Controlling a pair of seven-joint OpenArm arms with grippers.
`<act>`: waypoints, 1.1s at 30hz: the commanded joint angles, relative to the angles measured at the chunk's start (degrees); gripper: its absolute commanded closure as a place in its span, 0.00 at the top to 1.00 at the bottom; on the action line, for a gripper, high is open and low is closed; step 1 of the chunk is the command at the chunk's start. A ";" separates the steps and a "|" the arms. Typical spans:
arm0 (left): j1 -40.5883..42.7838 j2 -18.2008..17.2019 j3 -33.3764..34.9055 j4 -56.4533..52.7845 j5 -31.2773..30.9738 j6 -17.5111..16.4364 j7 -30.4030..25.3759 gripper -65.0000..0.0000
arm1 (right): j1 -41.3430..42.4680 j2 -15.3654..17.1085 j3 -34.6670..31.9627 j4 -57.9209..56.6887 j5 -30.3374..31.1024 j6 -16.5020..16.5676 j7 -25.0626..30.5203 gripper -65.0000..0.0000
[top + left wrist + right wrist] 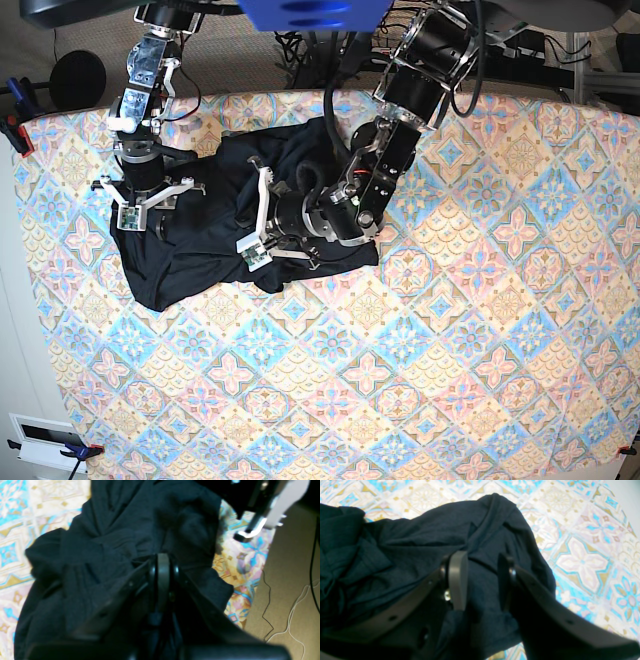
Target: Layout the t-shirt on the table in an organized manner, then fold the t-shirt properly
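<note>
Your left gripper [162,562] is clamped tight, its jaws pressed together on nothing above the plain black, soft-fabric t-shirt [215,235]. Your right gripper [480,580] stands half spread with nothing between its jaws; the pads [457,580] are well above the fabric.

The shirt lies crumpled toward the far left of the pastel diamond-tiled worktop [450,330], piled between both arms, not yet spread out.

Expect it to handle as light, limp cloth: it will sag, drag and fold over itself, and thin layers may slip from a shallow pinch. Judging from the heap, you would do best to take hold at a hem, shoulder seam or sleeve edge, not a loose mid-body fold, so that lifting opens the garment.
</note>
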 commanded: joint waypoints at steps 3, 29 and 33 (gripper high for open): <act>-1.04 1.83 0.06 -0.25 1.55 -0.15 -0.86 0.00 | 0.55 0.40 0.08 0.91 0.38 -0.05 1.58 0.30; 3.97 -4.32 -10.49 12.94 -11.64 8.20 2.13 0.00 | 0.73 0.22 -0.01 0.91 0.55 -0.05 1.58 0.30; 5.29 -7.49 -16.29 13.12 -11.64 8.20 8.02 0.00 | 0.73 0.22 -0.80 0.91 0.64 -0.05 1.58 0.30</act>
